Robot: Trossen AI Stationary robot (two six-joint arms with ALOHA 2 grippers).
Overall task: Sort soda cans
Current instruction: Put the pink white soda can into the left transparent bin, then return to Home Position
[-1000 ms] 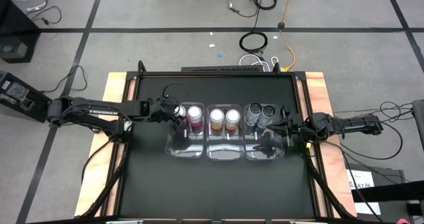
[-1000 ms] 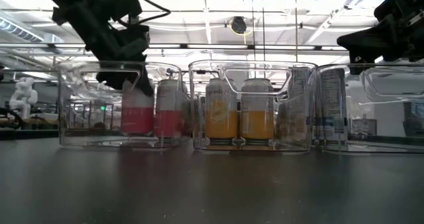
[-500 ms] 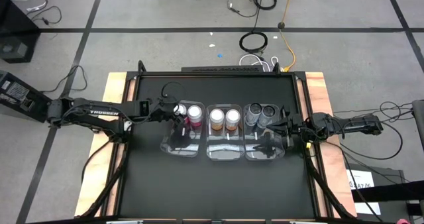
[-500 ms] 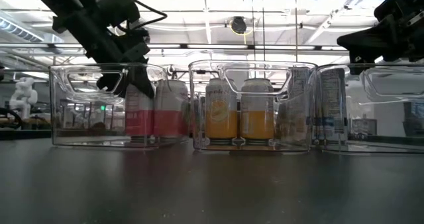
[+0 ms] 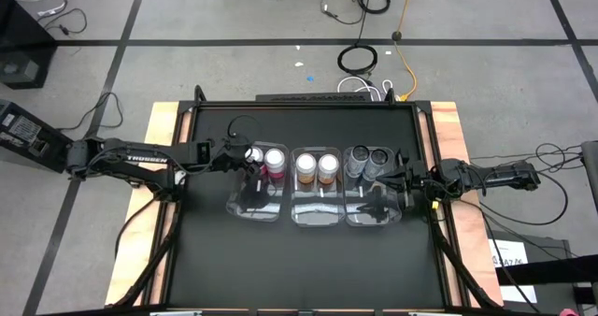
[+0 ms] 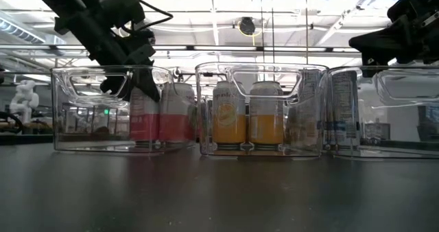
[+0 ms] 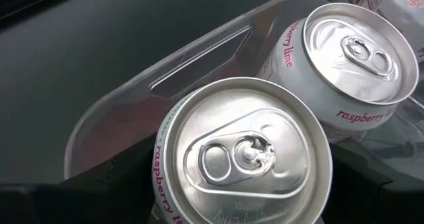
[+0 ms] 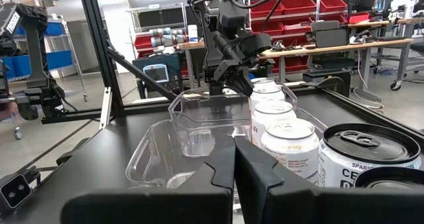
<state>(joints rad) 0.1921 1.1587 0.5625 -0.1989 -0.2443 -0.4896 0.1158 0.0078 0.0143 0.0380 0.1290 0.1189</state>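
Six soda cans stand upright in three clear bins set in a row. Two pink cans (image 5: 275, 157) (image 6: 177, 112) are in the left bin (image 5: 241, 207), two orange ones (image 5: 316, 164) in the middle bin and two dark ones (image 5: 367, 157) in the right bin. My left gripper (image 5: 250, 159) (image 6: 127, 81) is open over the leftmost pink can (image 7: 245, 158), with one finger on each side of its top. My right gripper (image 5: 400, 178) (image 8: 235, 168) is shut and hangs level beside the right bin, touching nothing. My left gripper comes down slantwise from the table's left, its fingers (image 7: 109, 181) standing on either side of the pink can's rim (image 7: 165, 184). I cannot tell whether they touch it. The can stands upright on the bin floor. The finger (image 6: 116, 86) nearest the bin's left wall lies close against it.
The middle bin (image 5: 316, 218) and right bin (image 5: 374, 215) touch side by side; the left bin sits a little apart. Bare black tabletop (image 5: 308, 269) lies on the near side. Cables and the frame run along the table's edges. Shelving and workbenches stand in the room behind.
In the low view the left gripper's visible finger has stayed about where it was. The left bin has slid a little leftward. Both pink cans have stayed standing about where they were.
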